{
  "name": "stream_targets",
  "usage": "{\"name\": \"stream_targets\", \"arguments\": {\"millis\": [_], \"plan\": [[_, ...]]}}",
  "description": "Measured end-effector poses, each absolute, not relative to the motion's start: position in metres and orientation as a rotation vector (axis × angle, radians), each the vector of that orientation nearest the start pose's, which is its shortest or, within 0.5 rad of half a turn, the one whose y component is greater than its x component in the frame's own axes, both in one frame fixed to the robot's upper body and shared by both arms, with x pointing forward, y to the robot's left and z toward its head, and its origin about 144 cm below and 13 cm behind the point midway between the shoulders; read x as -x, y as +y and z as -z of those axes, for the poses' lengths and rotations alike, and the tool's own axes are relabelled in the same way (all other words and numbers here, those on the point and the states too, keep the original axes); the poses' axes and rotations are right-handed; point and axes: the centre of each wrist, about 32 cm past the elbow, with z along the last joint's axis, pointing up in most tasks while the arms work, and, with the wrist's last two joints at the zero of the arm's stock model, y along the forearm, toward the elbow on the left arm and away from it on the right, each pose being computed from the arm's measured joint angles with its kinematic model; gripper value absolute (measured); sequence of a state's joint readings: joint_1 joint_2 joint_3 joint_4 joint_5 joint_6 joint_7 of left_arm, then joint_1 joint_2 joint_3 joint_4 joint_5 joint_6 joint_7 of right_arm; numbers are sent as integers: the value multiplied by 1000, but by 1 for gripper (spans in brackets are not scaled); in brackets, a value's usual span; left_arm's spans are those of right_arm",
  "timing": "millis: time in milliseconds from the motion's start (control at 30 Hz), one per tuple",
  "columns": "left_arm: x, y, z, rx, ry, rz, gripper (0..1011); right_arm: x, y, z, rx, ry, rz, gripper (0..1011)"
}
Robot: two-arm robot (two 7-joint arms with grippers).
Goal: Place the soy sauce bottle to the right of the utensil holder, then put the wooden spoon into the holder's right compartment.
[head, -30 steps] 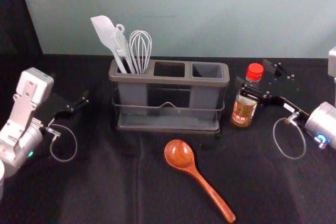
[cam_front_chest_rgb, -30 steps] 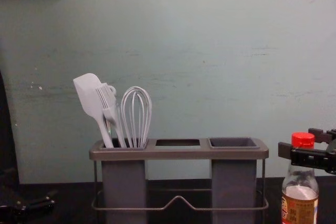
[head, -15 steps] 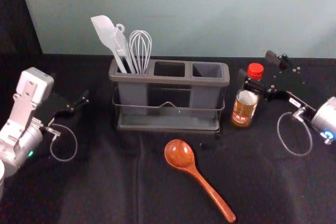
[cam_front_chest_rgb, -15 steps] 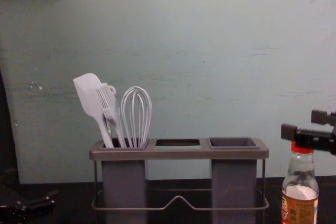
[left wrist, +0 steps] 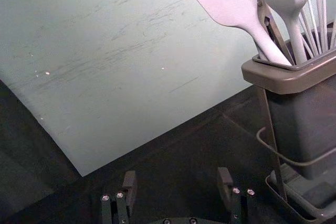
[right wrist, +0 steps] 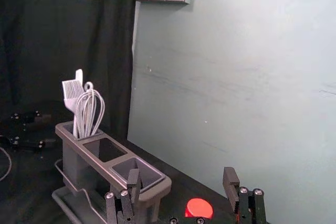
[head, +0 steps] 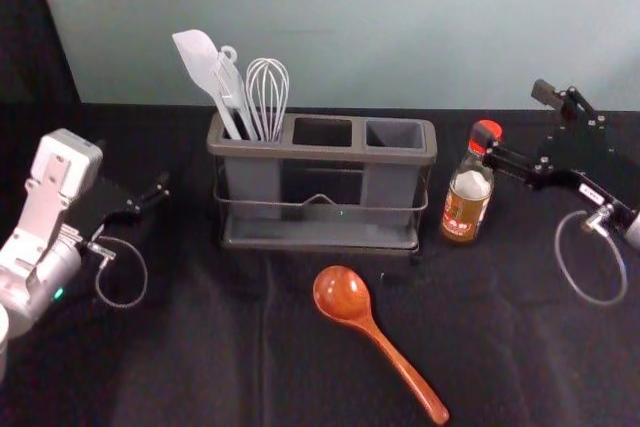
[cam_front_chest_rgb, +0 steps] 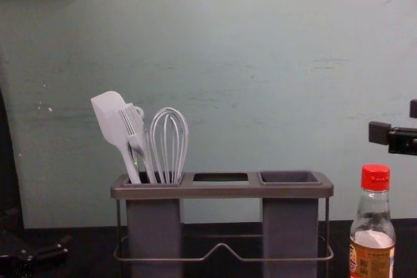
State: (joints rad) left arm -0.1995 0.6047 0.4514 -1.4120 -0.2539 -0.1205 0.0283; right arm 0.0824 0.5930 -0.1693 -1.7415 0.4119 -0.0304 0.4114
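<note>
From where I'm standing, the soy sauce bottle (head: 467, 197) is upright on the black-covered table (head: 200, 347), just to the right of the utensil holder (head: 322, 152), with its red cap (cam_front_chest_rgb: 376, 177) on. Its label (cam_front_chest_rgb: 373, 260) has gold and red on it and some printed characters, but they're too small for me to read, so I can't give you a brand. The right gripper (head: 513, 115) is up above the bottle and off to its right, spread wide, with nothing in its grip and a gap between it and the cap. There's a little white sticker (head: 591, 193) on that arm, its print too tiny to make out. Over on the left, the left gripper (head: 131, 167) is parked well apart from the holder, also wide open and empty. The wooden spoon (head: 342, 295) lies on the near side of the holder, its bowl toward the far left and its handle slanting near and right. A pale spatula (head: 198, 55), a brush (cam_front_chest_rgb: 132, 122) and a whisk (head: 268, 87) stand in the left compartment (cam_front_chest_rgb: 153, 226).
</note>
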Motion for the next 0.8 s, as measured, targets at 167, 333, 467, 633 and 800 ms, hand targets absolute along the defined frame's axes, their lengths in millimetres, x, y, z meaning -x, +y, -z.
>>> {"name": "stream_targets", "arguments": {"millis": [167, 333, 467, 633, 800], "plan": [[-489, 310, -1140, -304, -285, -1248, 1005, -458, -320, -1241, 58, -262, 937, 1004], [-489, 310, -1140, -304, -285, -1248, 1005, -446, -320, -1247, 49, -268, 915, 1004], [-489, 310, -1140, -304, -285, -1248, 1005, -436, -318, -1252, 19, -263, 878, 1004], [-489, 310, -1140, -304, -285, -1248, 1005, -423, -307, -1258, -7, -260, 823, 1004], [-489, 310, -1140, -304, -285, -1248, 1005, -415, -291, -1263, 22, -236, 779, 1004]]}}
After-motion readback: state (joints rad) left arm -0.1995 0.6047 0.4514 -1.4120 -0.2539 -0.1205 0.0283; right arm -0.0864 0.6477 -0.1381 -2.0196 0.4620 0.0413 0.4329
